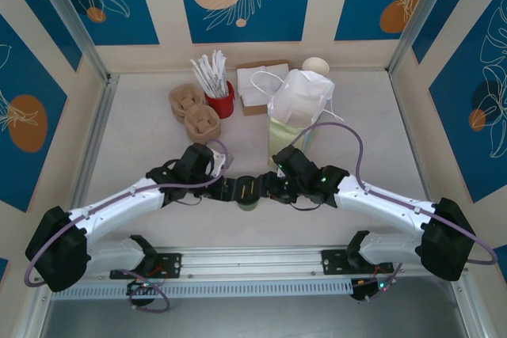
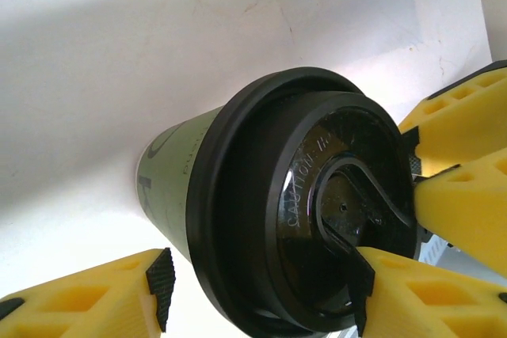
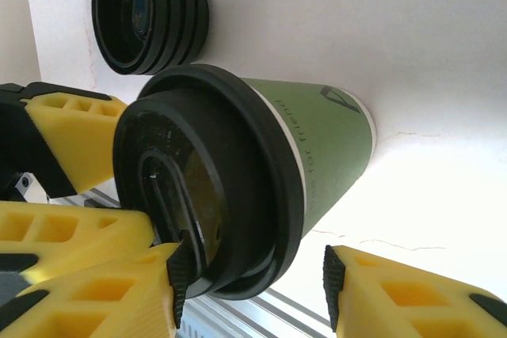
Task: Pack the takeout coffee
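While the takeout coffee [image 3: 317, 148] stands upright, left claw [image 2: 263, 281] and right claw [image 3: 255, 276] straddle it, both spread.

The takeout coffee [image 1: 248, 198] stands on the bench [image 1: 142, 148] towards its near edge, between my left hand [image 1: 232, 189] and my right hand [image 1: 268, 187], each straddling its lid. Behind it, slightly right, stands the paper bag [image 1: 301, 99]. Left of the bag stands a pot of sticks [image 1: 219, 99], then two cup carriers [image 1: 196, 114].
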